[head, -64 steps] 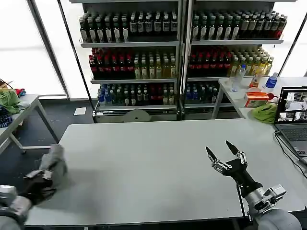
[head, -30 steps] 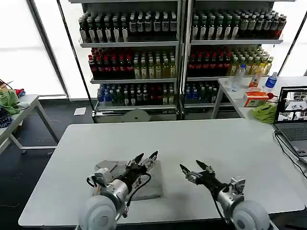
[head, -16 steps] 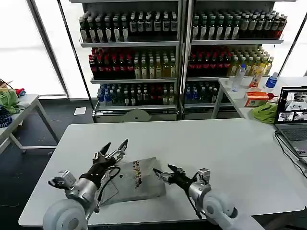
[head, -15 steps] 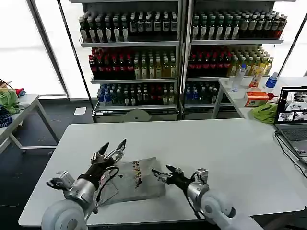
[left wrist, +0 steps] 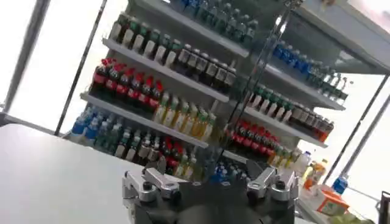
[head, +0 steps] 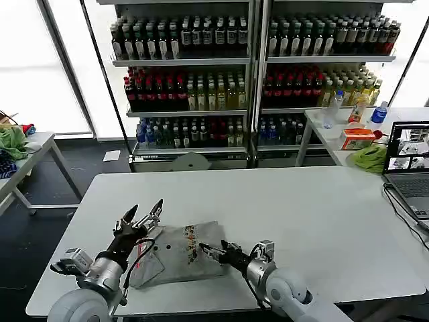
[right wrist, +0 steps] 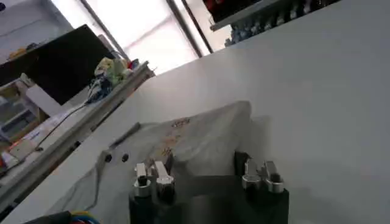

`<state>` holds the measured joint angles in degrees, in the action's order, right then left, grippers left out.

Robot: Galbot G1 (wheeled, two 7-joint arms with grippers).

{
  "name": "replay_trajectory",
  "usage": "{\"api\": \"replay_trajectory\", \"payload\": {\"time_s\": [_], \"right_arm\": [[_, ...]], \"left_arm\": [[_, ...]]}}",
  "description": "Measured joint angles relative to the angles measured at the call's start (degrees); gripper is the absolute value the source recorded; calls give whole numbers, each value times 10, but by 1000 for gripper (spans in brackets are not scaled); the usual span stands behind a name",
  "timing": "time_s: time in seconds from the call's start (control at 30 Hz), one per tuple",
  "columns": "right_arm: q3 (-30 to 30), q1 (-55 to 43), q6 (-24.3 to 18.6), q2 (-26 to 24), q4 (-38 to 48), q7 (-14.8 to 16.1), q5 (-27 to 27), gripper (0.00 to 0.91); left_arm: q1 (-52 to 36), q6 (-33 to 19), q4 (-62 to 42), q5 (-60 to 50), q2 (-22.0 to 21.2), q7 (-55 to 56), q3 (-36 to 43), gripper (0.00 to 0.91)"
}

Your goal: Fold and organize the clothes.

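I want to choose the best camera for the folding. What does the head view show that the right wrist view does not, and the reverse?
Head view alone: the left gripper, open, raised at the left edge of the light grey cotton shirt, plus the drink shelves behind. Right wrist view alone: more of the side bench with clutter. Both: the shirt on the white table and the right gripper at it.

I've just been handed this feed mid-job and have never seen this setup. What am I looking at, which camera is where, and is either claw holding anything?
It is a two-armed robot at a pale grey table. The wide picture comes from its head; the other two come from cameras on its wrists. A crumpled light grey cotton shirt with a small multicoloured print lies on the table. The left gripper is open beside the shirt's far left corner, fingers pointing up, holding nothing. The right gripper is low at the shirt's right edge, open, seen from its wrist at. Shelves of bottles stand behind.
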<state>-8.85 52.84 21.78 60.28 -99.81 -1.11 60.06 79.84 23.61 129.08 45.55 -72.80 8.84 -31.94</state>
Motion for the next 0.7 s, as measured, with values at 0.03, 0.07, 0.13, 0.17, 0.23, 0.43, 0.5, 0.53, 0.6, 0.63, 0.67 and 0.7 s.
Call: {"api": "replay_trajectory", "payload": {"time_s": [0.03, 0.07, 0.13, 0.17, 0.23, 0.43, 0.5, 0.53, 0.6, 0.63, 0.67, 0.7], "right_arm": [[0, 1, -2, 1, 0, 1, 1, 0], [-1, 2, -4, 2, 0, 3, 2, 0], [-1, 3, -9, 4, 2, 6, 2, 0], [-1, 4, -11, 5, 2, 7, 2, 0], [-1, 5, -16, 5, 2, 10, 2, 0], [10, 16, -24, -4, -8, 13, -1, 0], [16, 21, -25, -10, -14, 14, -1, 0], [21, 24, -27, -14, -17, 15, -1, 0], [31, 30, -30, -24, -24, 17, 0, 0], [38, 34, -31, -30, -27, 17, 1, 0], [43, 38, -33, -36, -30, 18, 1, 0], [49, 41, -34, -41, -33, 19, 1, 0]], "left_arm": [[1, 0, 0, -1, -1, 1, -1, 907], [3, 0, 0, -1, -2, 2, -1, 907], [5, -1, 1, -1, -3, 5, -3, 907], [6, -2, 2, -1, -4, 6, -5, 907], [6, -4, 3, 4, -5, 11, -8, 907], [12, -9, 2, 11, -3, 18, -20, 907], [15, -9, 4, 13, 0, 18, -25, 907], [16, -9, 5, 14, 0, 18, -27, 907], [20, -9, 5, 17, 1, 18, -31, 907], [21, -9, 5, 19, 1, 19, -33, 907], [22, -9, 6, 21, 1, 20, -34, 907], [23, -7, 8, 25, 1, 22, -37, 907]]}}
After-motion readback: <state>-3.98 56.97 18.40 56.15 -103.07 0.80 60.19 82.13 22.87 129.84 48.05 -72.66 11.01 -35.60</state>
